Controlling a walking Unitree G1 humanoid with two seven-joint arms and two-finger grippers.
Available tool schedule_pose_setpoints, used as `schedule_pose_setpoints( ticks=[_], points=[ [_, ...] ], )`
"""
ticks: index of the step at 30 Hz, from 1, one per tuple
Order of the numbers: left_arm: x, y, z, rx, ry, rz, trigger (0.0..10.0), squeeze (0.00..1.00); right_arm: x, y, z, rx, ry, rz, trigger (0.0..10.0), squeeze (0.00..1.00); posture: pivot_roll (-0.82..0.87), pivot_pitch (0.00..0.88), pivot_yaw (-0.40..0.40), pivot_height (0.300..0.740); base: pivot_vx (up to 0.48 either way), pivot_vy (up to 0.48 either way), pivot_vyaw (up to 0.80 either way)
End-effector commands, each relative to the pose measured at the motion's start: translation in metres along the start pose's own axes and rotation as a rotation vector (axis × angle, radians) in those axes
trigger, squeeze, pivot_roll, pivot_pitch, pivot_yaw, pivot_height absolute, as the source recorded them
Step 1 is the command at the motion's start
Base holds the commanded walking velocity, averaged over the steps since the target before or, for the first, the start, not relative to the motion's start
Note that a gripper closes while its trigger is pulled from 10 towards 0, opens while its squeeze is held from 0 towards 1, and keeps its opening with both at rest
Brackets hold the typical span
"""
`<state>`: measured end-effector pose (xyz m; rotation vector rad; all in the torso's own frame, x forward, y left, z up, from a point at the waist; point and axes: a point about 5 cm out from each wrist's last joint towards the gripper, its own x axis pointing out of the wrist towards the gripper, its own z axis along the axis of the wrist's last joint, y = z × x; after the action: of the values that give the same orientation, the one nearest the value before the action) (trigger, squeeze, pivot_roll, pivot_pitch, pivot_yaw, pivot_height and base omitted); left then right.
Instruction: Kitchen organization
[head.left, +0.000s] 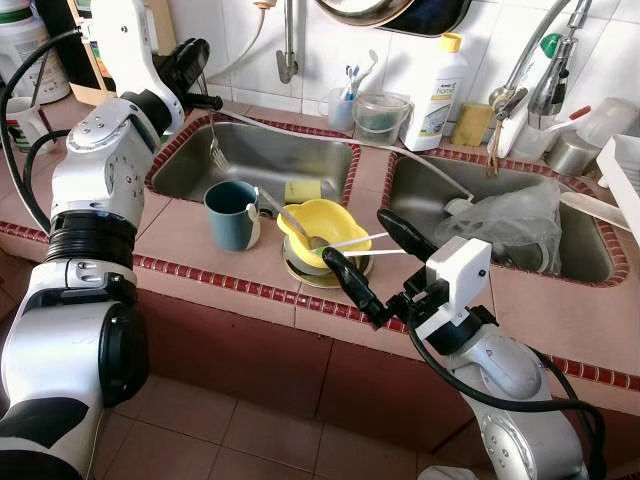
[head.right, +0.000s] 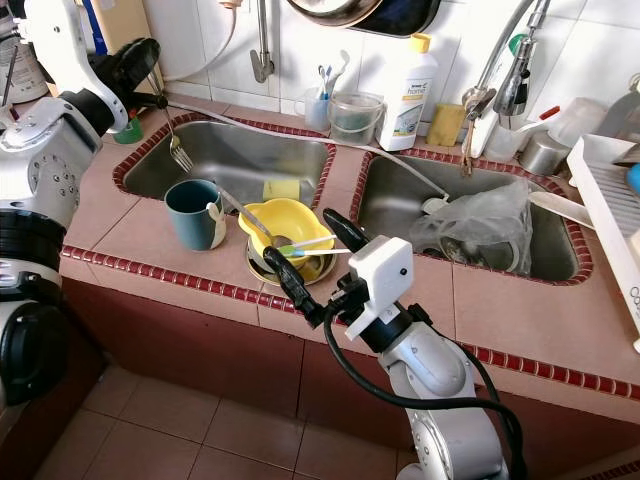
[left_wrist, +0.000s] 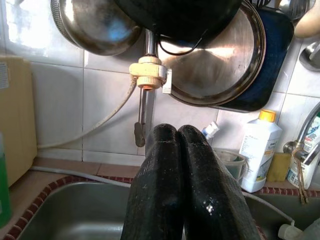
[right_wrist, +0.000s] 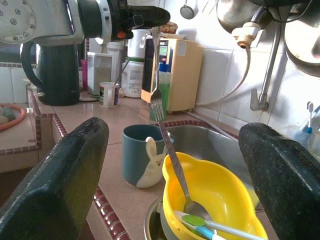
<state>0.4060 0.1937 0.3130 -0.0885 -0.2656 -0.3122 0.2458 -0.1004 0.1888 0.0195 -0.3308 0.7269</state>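
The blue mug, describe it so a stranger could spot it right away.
Start at the left sink and come forward onto the tiled counter. The blue mug stands there upright beside a yellow bowl, and it alone bears a white rabbit figure.

The scene is evenly daylit and sharp; glare is seen on the hanging pans (left_wrist: 215, 60), and the near fingers (right_wrist: 55, 185) are blurred.

Yellow bowl (head.left: 322, 226) beside blue mug (head.left: 231, 214)
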Motion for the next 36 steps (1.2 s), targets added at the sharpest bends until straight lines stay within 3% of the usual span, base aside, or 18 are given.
schedule_pose_setpoints(
  ticks=[1,8,19,36],
  points=[
    [0.0039,-0.0036,0.0107,0.013,-0.033,-0.017,10.0,0.00,0.0001,-0.0046,0.0060,-0.011,-0.027,-0.015,10.0,0.00,0.05,0.000,-0.024,0.740,0.000,0.000,0.00],
    [0.0053,-0.0087,0.0093,0.031,-0.045,-0.050,10.0,0.00,0.0000,-0.0040,0.0065,-0.005,-0.030,-0.014,10.0,0.00,0.05,0.000,-0.024,0.740,0.000,0.000,0.00],
    [0.0056,-0.0059,0.0091,-0.015,-0.044,-0.050,10.0,0.00,-0.0002,-0.0027,0.0086,0.010,-0.038,-0.005,10.0,0.00,0.05,0.000,-0.028,0.740,0.000,0.000,0.00],
    [0.0066,-0.0072,0.0073,-0.034,-0.042,-0.060,10.0,0.00,-0.0050,0.0025,0.0077,0.021,-0.024,0.009,10.0,0.00,0.04,0.000,-0.019,0.740,0.356,0.000,0.00]
  ],
)
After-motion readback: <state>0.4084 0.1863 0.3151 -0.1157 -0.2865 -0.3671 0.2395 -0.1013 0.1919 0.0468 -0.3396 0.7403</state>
